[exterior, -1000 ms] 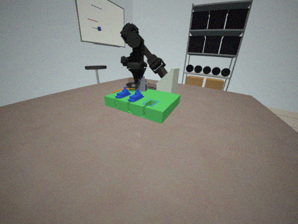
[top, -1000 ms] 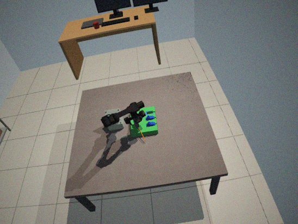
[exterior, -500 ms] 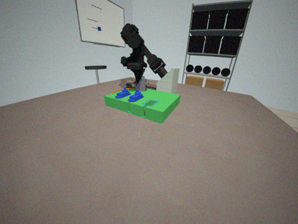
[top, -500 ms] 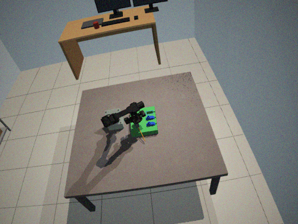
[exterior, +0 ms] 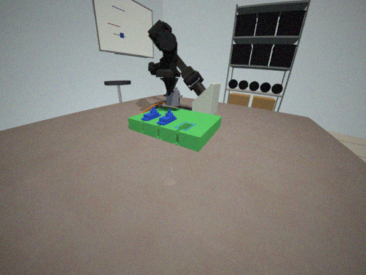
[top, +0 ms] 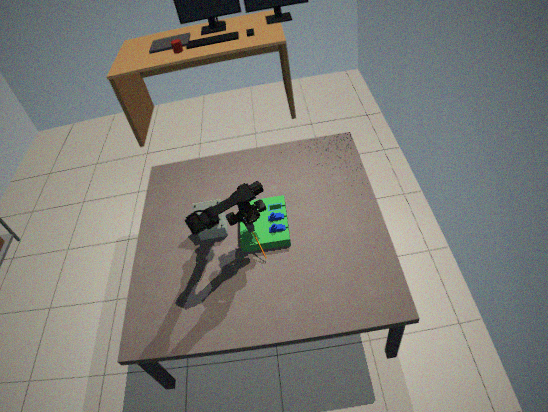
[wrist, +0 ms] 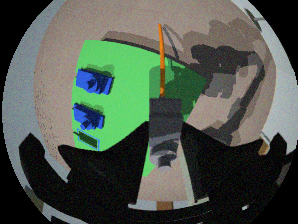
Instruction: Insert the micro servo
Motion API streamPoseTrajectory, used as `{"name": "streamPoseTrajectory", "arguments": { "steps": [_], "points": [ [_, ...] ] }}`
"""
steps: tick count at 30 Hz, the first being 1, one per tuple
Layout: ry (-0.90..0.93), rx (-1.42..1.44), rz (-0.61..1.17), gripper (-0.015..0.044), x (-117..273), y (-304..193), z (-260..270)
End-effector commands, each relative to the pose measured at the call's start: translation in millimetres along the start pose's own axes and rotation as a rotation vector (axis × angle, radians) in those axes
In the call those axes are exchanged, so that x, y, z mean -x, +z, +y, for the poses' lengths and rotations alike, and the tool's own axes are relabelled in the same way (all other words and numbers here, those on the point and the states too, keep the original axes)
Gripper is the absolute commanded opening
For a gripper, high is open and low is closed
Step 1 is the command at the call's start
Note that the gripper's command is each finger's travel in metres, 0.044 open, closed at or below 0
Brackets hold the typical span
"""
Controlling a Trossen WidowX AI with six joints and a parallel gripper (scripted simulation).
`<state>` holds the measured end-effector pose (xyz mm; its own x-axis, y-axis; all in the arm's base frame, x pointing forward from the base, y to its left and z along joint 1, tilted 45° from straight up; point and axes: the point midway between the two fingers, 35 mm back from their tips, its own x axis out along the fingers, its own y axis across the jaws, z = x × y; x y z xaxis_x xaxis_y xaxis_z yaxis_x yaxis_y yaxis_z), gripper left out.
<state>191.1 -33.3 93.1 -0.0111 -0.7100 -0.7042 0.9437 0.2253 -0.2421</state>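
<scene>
The loose servo (exterior: 172, 99) (wrist: 165, 112) is grey, upright with its stepped shaft end up, over the far part of the green deck (top: 272, 241) (exterior: 205, 121) (wrist: 125, 62). My gripper (exterior: 169, 93) (wrist: 164, 125) points down and is shut on the servo, one finger at each side. Whether the servo's underside touches the deck cannot be told. Its orange cable (top: 260, 245) (wrist: 161, 55) runs out past the deck's edge. The marked pocket (top: 275, 206) (exterior: 186, 126) (wrist: 88, 140), outlined in light blue, is empty, at the end of the servo row.
Two blue servos (top: 276, 217) (top: 277, 228) (exterior: 167, 117) (exterior: 151, 114) (wrist: 94, 81) (wrist: 89, 116) sit in the deck beside the pocket and stand up above its surface. The arm's pale base block (exterior: 208, 100) stands behind the deck. All are on the brown table (top: 320, 270).
</scene>
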Motion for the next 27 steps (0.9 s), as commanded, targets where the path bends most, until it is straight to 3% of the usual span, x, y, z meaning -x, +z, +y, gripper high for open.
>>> {"name": "streamPoseTrajectory", "arguments": {
  "steps": [1,15,27],
  "points": [
    [0.003,-0.006,0.005,0.0000,3,1,0],
    [0.004,-0.007,0.004,0.0000,3,16,28],
    [0.005,-0.007,0.007,0.0000,4,-26,45]
  ]
}}
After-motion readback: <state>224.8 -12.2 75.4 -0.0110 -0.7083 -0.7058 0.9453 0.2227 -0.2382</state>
